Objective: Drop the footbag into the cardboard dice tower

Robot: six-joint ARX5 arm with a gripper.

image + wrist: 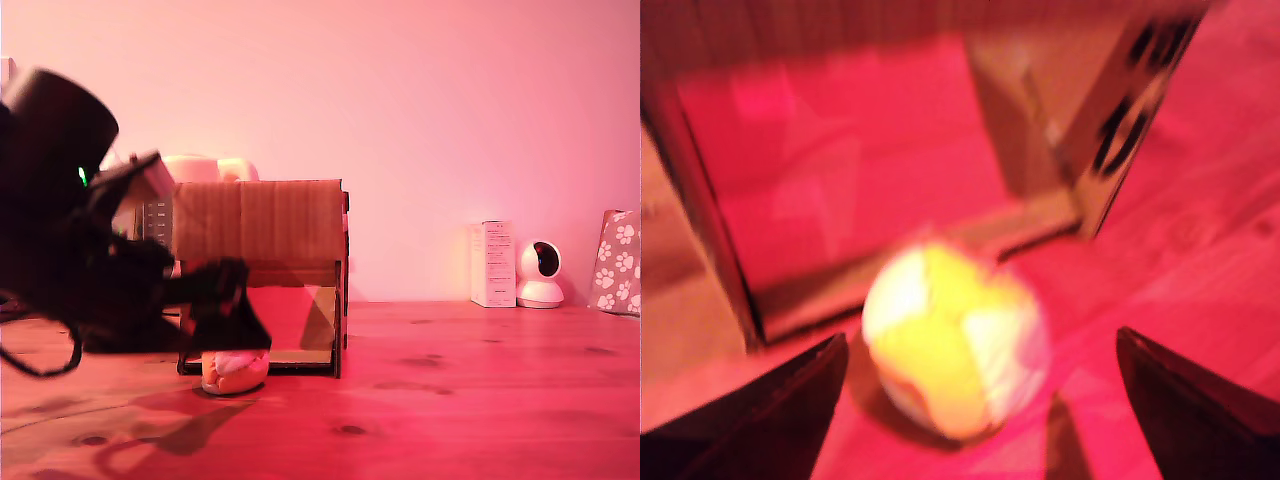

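Since it is a small stitched ball of yellow, white and orange panels, the footbag (pixel 955 340) should be light, soft and squashy, not fragile, likely to give under the pads and unlikely to slip; best taken across its widest middle, one finger on each side.

Exterior view, left to right: dark arm fills the view's left, gripper (pixel 228 325) angled down low over the desk (pixel 450 400). Footbag (pixel 234 371) sits on the desk right under the fingertips, just in front of the cardboard dice tower (pixel 258 230), at the left corner of its lower front opening. Further right, well apart near the desk's back edge: white carton (pixel 492 263), small white camera (pixel 541 273), paw-print box (pixel 617 262).

Wrist view (blurred): fingers (pixel 760 410) spread wide, nothing held, ball lying between them but clear of both, slightly closer to the one on this picture's left. Tower opening and sloped floor just behind it.

Judgement: not yet grasped; needs a bit more descent before closing.
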